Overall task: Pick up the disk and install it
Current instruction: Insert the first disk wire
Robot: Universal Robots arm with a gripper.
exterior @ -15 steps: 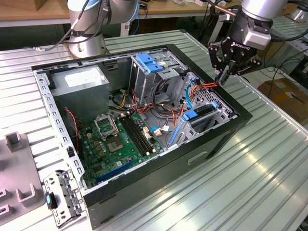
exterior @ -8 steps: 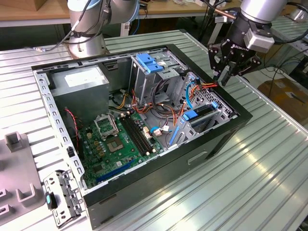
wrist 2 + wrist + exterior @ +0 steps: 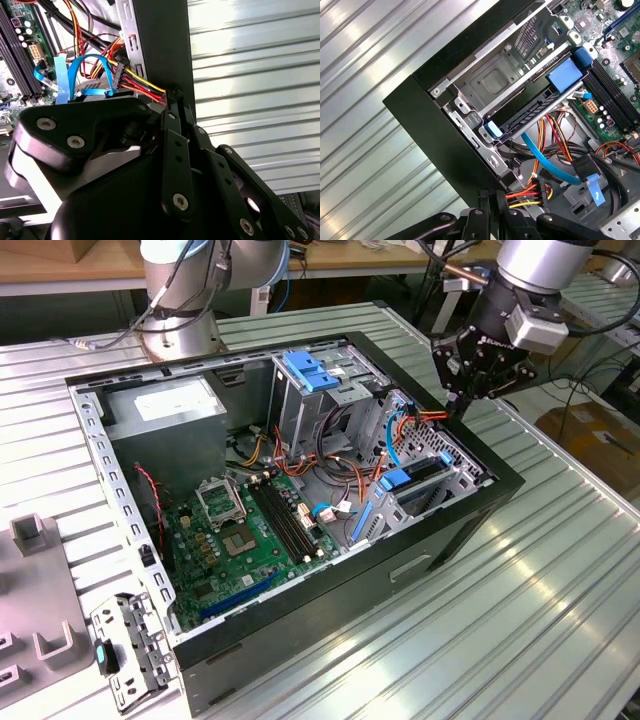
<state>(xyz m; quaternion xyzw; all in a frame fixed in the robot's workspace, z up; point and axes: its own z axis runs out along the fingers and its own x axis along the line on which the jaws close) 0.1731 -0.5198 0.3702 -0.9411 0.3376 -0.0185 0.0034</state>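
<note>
"Disk [image 3: 428, 472], where is it?"

"In its bay, right of the middle in the exterior view, just down-left of the gripper [image 3: 456, 408]. Its long side runs down-left, along the case [image 3: 450, 530] front."

"Fingers?"

"Squeezed together, with cables between them."

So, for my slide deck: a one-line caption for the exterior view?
End effector poised at the rim of an open computer case, with the orange cables between its fingers.
</note>
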